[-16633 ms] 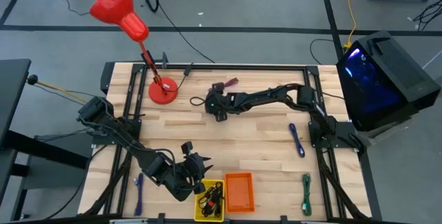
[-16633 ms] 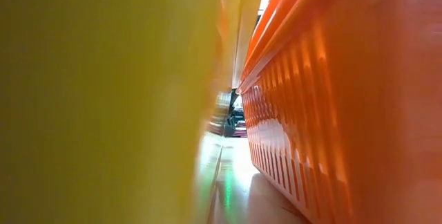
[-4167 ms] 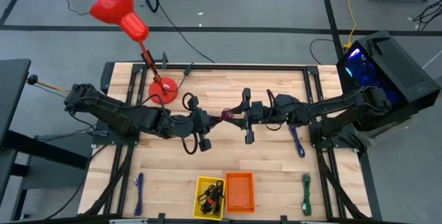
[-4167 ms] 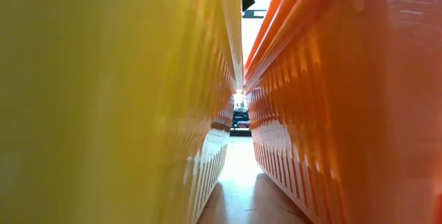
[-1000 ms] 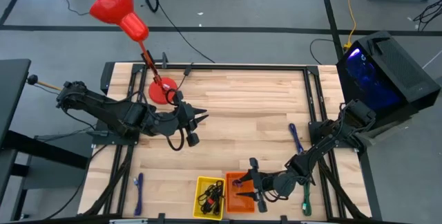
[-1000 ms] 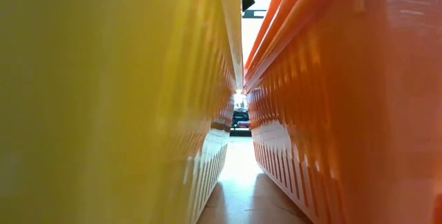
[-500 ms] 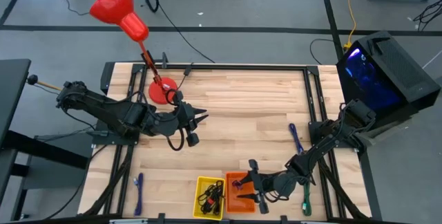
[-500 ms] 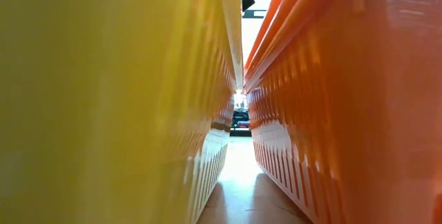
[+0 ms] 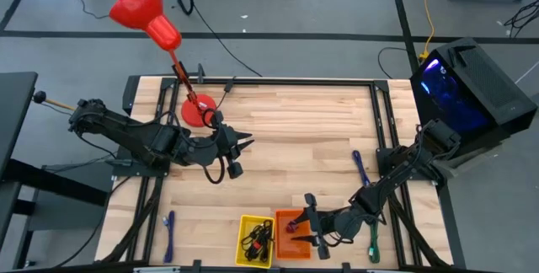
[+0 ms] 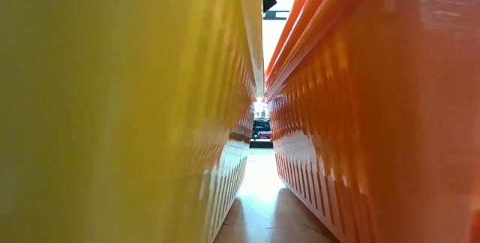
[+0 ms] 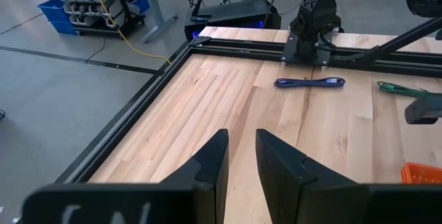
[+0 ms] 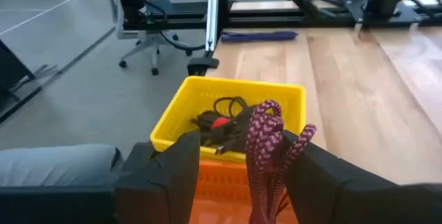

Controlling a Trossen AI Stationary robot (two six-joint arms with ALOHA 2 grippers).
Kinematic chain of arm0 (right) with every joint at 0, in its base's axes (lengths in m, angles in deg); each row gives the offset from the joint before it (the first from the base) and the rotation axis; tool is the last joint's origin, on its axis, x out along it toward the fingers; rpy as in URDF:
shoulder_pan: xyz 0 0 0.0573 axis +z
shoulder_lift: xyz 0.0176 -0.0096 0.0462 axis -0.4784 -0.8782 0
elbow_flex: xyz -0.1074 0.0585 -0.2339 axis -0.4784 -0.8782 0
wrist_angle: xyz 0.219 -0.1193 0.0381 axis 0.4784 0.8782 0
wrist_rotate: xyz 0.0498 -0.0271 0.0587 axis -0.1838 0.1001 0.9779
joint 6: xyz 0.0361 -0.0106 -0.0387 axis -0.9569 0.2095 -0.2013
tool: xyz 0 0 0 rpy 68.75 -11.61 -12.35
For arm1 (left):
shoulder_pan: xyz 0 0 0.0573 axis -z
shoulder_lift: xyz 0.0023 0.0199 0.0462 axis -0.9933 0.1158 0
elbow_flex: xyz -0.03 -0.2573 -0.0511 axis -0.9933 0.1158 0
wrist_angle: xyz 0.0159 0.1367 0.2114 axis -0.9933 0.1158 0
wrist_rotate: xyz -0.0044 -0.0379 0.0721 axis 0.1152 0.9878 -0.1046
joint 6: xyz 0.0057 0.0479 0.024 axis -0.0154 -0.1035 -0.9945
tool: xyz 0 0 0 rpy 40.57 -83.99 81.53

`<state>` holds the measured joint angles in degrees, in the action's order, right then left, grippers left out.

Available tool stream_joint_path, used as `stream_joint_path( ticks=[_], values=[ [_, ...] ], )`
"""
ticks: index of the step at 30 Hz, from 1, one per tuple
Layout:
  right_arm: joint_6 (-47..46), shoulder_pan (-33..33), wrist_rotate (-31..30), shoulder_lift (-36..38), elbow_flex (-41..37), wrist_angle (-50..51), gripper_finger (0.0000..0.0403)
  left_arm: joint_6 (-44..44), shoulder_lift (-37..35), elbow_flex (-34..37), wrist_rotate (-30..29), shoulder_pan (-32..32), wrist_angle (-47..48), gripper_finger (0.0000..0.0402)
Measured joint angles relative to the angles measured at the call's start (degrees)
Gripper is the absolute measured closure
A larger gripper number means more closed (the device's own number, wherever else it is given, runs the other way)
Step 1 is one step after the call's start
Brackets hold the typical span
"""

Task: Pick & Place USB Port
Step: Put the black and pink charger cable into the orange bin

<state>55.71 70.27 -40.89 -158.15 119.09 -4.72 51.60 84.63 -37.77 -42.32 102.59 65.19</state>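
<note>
My right gripper (image 9: 292, 226) hangs over the orange bin (image 9: 281, 245) at the table's near edge, part open around a maroon braided cable (image 12: 268, 144). The cable stands bundled between the two fingers, above the bin's rim (image 12: 224, 182). The yellow bin (image 9: 255, 241), with black cables in it, stands just left of the orange one; it also shows in the right wrist view (image 12: 231, 103). My left gripper (image 9: 245, 141) waits over the table's middle left, empty, with a narrow gap between its fingers (image 11: 239, 148). My right gripper has the folded maroon cable bundle (image 12: 271, 172) between its two parted fingers, several strands together. The fingers come from the table's right. The looped end (image 12: 269, 110) sticks up past the fingertips, clear of the bin. The place of contact lies below the frame's edge.
A blue cable (image 9: 361, 170) and a green cable (image 9: 373, 235) lie at the right, another blue cable (image 9: 169, 222) at the near left. A red lamp's base (image 9: 199, 109) stands at the far left. The low view shows only the two bins' walls (image 10: 112, 108).
</note>
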Motion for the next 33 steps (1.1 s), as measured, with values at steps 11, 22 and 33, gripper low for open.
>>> stream_joint_path(
  ticks=[11, 22, 33],
  values=[
    [1.5, -0.7, -5.3, 0.0, 0.0, 4.0, 0.0206, 0.0, 0.0, 0.0, 0.0, 0.0, 0.0, 0.0323],
    [2.3, -4.0, -7.6, 0.1, 0.0, 7.0, 0.0206, 0.5, 0.0, 0.0, 0.0, -0.1, 0.0, 0.0323],
    [5.1, -3.1, -1.8, 0.1, 0.0, 2.0, 0.0206, 0.5, 0.0, 0.0, 0.0, -0.1, 0.0, 0.0323]
  ],
)
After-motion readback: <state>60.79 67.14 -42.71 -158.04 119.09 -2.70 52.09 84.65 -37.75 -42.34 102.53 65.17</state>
